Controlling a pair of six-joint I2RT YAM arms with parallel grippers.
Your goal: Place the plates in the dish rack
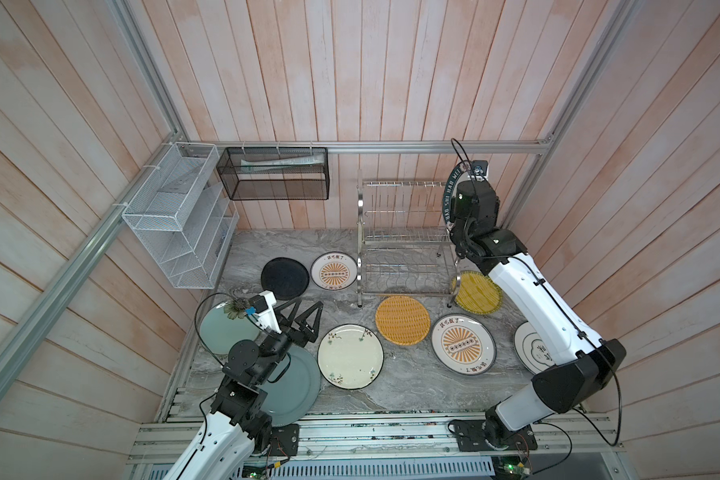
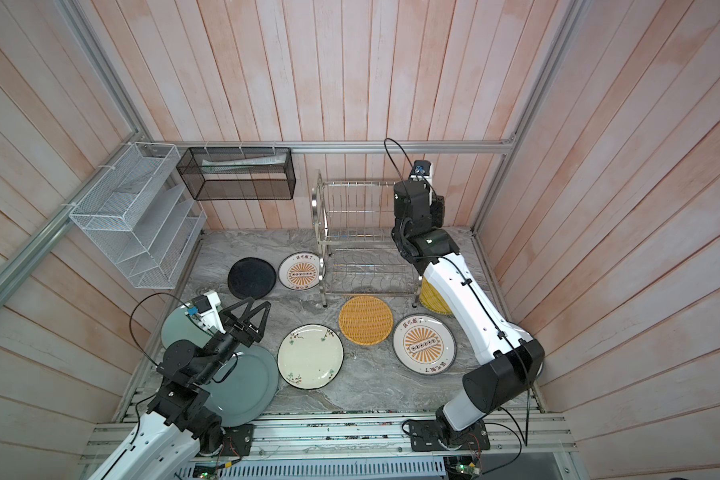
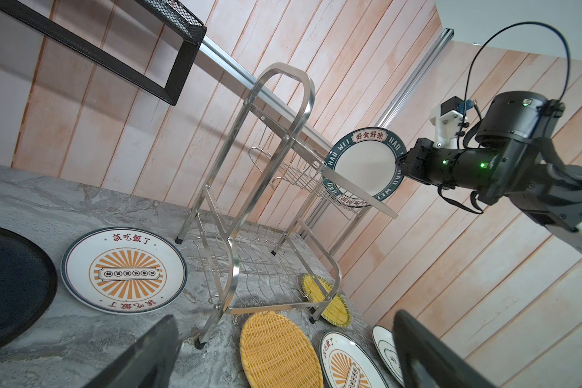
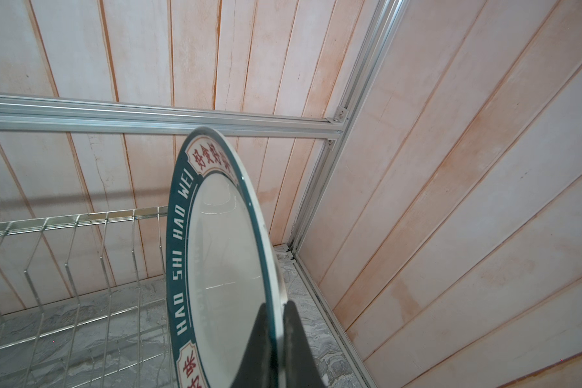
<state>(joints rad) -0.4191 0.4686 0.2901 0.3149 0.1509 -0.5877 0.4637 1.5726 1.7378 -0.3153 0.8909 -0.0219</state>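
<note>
You are loading one plate: the right gripper (image 4: 278,304) is clamping the teal-rimmed plate (image 4: 222,252) upright at the upper-tier end of the dish rack (image 1: 360,232). Your next move calls for aligning it between prongs (image 4: 134,242). The left gripper (image 1: 308,302) is hovering, fingers spread.

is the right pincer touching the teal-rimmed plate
Touching. The right wrist view shows the right pincer shut on the rim of the teal-rimmed plate, one finger on each face.
</note>
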